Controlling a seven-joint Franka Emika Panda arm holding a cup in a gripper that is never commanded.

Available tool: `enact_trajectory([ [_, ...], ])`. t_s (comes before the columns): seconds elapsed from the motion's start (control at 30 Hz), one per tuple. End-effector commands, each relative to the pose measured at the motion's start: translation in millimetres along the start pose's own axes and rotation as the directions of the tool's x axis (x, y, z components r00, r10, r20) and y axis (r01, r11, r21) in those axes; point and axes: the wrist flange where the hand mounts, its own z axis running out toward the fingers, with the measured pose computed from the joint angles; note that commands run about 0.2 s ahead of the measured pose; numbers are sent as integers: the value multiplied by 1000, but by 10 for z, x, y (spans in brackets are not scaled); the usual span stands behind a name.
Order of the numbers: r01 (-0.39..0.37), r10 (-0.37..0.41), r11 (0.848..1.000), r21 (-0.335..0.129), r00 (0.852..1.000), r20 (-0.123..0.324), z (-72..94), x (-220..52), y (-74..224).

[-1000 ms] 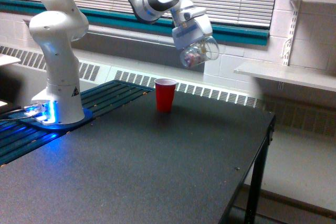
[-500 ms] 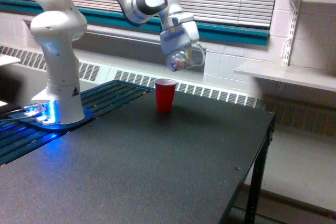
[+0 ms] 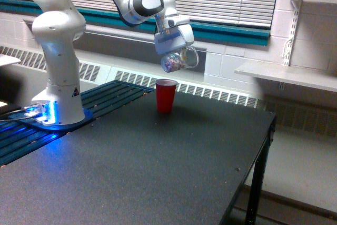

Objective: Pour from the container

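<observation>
Container (image 3: pixel 176 61) hangs clamped in the gripper (image 3: pixel 174 51), the jaws closed on its clear wall, though just where the pads meet it is hard to make out from this view. It lies tipped well over, mouth toward the exterior view's left and down, pinkish bits gathered near the low end. It hangs above the red cup (image 3: pixel 166 95), apart from it. The cup stands upright on the dark table (image 3: pixel 158 172), near the far edge. Clear thin plastic like this is likely light and springy, slick too, so a mid-wall squeeze suits it; too hard and it may buckle. The loose bits are still inside for now.
</observation>
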Motion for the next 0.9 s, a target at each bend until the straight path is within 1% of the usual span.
enact_trajectory([
  [0.03,57,-56,998,3,998,-6,-97,-46,-146],
  [0.17,68,-68,998,1,998,3,-110,-120,-197],
  [0.5,71,-71,997,-2,997,43,-73,-393,-246],
  [0.73,58,-56,998,-21,996,75,-24,-572,-175],
  [0.9,45,-42,999,-28,995,87,-36,-643,-132],
])
